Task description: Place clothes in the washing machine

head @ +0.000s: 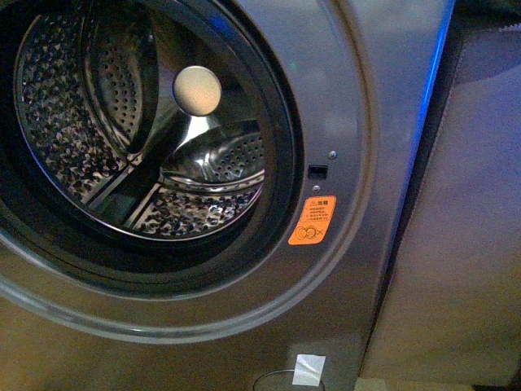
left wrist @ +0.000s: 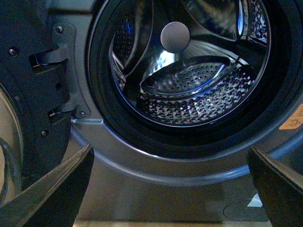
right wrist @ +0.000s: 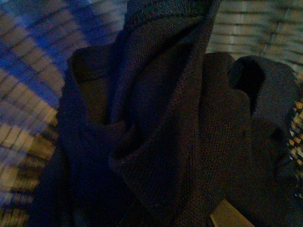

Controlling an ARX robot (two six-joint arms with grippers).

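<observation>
Frontally, the washing machine (head: 391, 98) stands with its round port (head: 281, 122) open and the perforated drum (head: 73, 106) behind it bare. No cloth lies inside the port or over its rim. An orange sticker (head: 313, 220) sits just right of the port, and neither arm shows.

From the left wrist, the left hand (left wrist: 170, 158) faces the port from low in front. Its fingers (left wrist: 61, 184) are spread wide apart and grip nothing. The door hinge (left wrist: 47, 61) sits to one side of the port.

From the right wrist, the clothes (right wrist: 161, 123) fill nearly everything: dark navy fabric bunched in deep folds, very close under the camera, with a blurred striped woven surface (right wrist: 28, 94) behind. No port appears here, so the garment is away from it. The right hand's fingers are hidden, so I cannot tell whether they clamp the cloth.

Judging by this, the step in hand is fetching the garment. Next it must be carried to the port and pushed past the rim.
</observation>
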